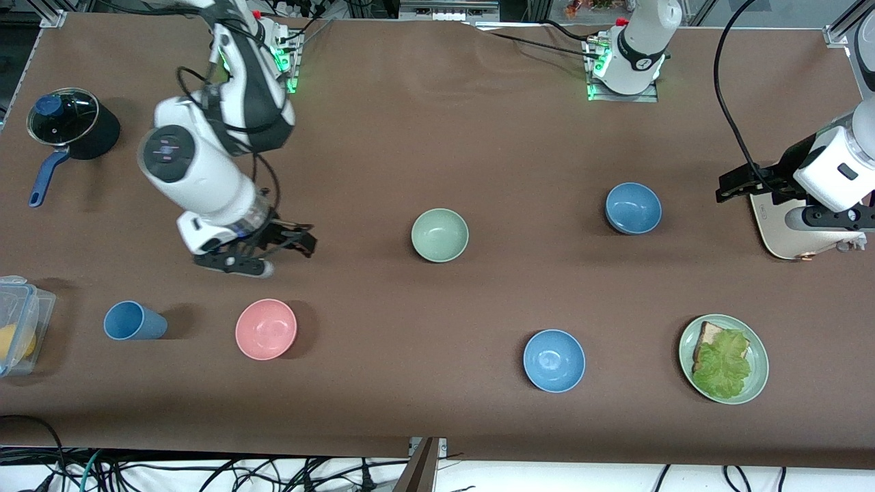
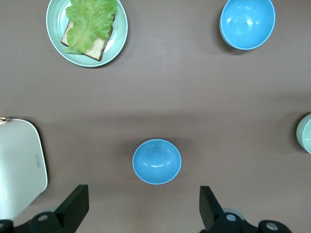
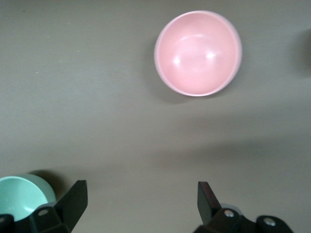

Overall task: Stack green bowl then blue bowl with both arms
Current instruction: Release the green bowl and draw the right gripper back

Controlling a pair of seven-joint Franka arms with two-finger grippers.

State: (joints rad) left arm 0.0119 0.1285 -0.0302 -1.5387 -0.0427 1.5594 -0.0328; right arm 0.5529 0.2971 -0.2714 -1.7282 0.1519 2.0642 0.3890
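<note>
The pale green bowl [image 1: 439, 235] sits upright mid-table; its rim shows in the right wrist view [image 3: 22, 196] and the left wrist view [image 2: 305, 133]. The dusty blue bowl [image 1: 633, 208] sits toward the left arm's end and is centred in the left wrist view [image 2: 156, 161]. My right gripper [image 1: 304, 240] is open and empty, in the air between the green bowl and the pink bowl; its own view shows it too [image 3: 140, 199]. My left gripper [image 1: 728, 188] is open and empty over the table beside the blue bowl; its own view shows it too [image 2: 142, 206].
A pink bowl [image 1: 266, 329] and blue cup [image 1: 135, 321] sit near the front edge. A brighter sky-blue bowl [image 1: 554, 360] and a green plate [image 1: 755, 383] with bread and lettuce are nearer the camera. A white board [image 1: 776, 236] lies under the left arm. A pot [image 1: 68, 126] and clear box [image 1: 17, 324] stand at the right arm's end.
</note>
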